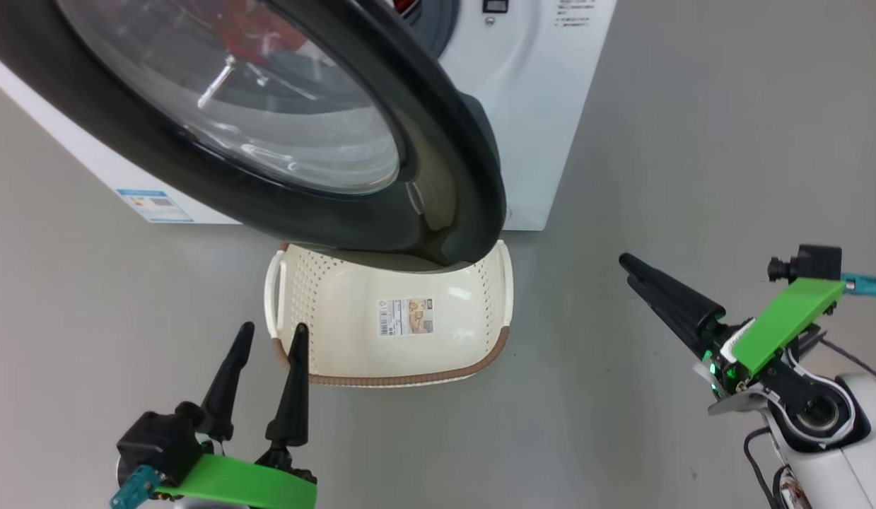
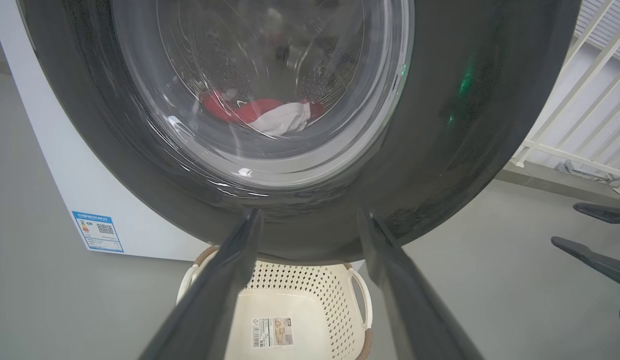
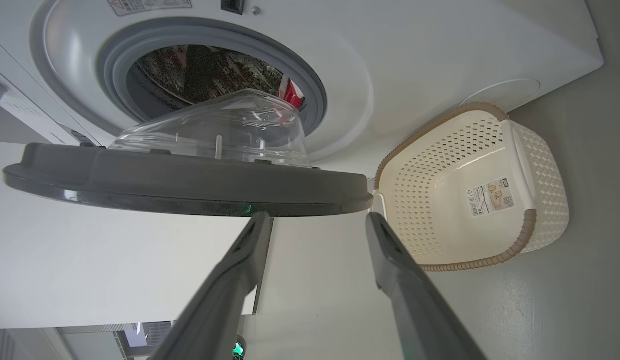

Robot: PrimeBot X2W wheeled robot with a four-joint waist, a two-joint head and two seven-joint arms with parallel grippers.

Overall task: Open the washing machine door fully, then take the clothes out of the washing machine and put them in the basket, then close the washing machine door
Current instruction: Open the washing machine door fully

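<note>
Head view: washing machine door (image 1: 445, 148) swung out above the basket (image 1: 409, 379) on the floor (image 1: 692, 141).
Clothes (image 2: 269, 114): red-white, inside the washing machine (image 1: 544, 106).
Left claw (image 1: 273, 326): spread, empty, near basket.
Right claw (image 1: 628, 269): spread, empty, right of basket.

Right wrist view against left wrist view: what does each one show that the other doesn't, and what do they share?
Right wrist, not left: the grey rubber ring and steel drum of the open mouth, with the washing machine door edge-on. Left wrist, not right: the blue label sticker, and the door face-on, its glass window in front of the clothes. Both: door, red clothes and the basket.
</note>
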